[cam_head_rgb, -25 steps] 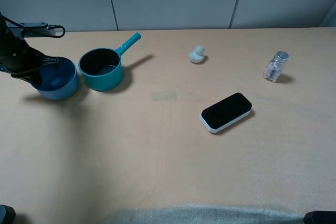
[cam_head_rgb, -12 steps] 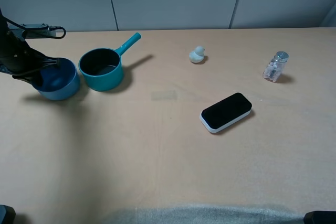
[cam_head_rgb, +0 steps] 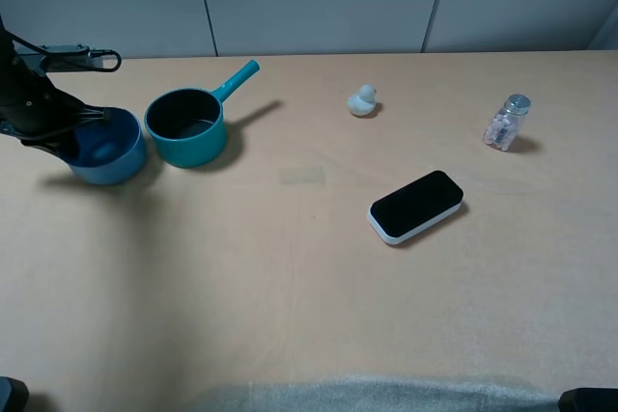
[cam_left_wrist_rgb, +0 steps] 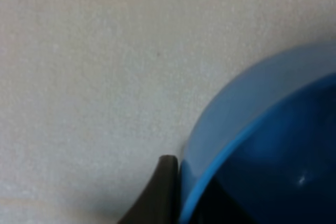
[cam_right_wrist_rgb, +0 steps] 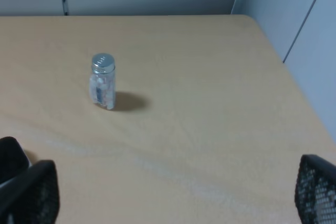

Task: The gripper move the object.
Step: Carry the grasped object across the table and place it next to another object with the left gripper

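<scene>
Straddling the left rim of the blue bowl point(cam_head_rgb: 108, 150), the left gripper point(cam_head_rgb: 71, 138) looks clamped on its wall: one dark finger point(cam_left_wrist_rgb: 161, 195) lies flush against the outside, with a dark shape opposite it inside. The bowl sits at the far left of the table point(cam_head_rgb: 290, 296), just beside the teal saucepan point(cam_head_rgb: 185, 128), which lies to its right with the handle angled away toward the back. The bowl is round, so no long axis matters — a shift rightward would likely meet the pan. The visible insides of both hold nothing. The right gripper point(cam_right_wrist_rgb: 173, 192) has its fingers wide apart, well away high over the front right.
</scene>
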